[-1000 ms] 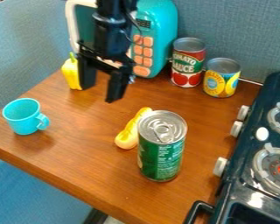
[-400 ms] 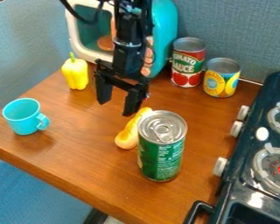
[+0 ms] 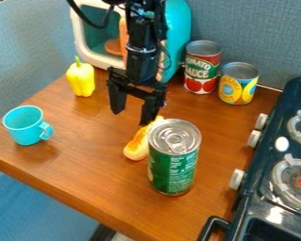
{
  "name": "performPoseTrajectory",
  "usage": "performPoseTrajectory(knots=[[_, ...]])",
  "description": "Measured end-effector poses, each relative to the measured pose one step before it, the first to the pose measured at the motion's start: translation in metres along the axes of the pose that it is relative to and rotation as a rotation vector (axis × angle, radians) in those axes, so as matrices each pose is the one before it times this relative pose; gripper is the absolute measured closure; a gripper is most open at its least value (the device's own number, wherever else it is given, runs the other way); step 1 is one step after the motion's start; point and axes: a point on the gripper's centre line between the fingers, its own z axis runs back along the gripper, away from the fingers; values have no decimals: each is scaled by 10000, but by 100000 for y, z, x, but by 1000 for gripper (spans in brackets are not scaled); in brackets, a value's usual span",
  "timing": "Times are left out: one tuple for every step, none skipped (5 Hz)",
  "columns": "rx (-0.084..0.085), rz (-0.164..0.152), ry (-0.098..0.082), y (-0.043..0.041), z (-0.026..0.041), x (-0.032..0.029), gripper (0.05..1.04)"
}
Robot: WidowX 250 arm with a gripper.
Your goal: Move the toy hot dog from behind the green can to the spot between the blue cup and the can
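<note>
"Okay, gripper?"
"Mine's spread, holding nothing, above the far end of the yellow-orange toy. Toy lies on the tabletop, right by the green can. Height: can't tell."
"Risks?"
"If I drop off-line, one finger could pin the toy's end; drifting canward could tip the can."
"Room?"
"Widest gap: toy to blue cup, near the table edge. Stove bounds the opposite side."
</note>
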Motion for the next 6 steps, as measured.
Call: performPoseTrajectory(knots=[[-158, 172, -98, -249, -51, 182, 83], [-10, 133, 307, -21, -919, -100, 83], [5, -118, 292, 3, -1174, 84, 83], [-13, 49, 15, -75, -361, 268, 83], [39, 160, -154, -109, 42, 260, 83], [89, -31, -97, -616, -27, 545, 83]])
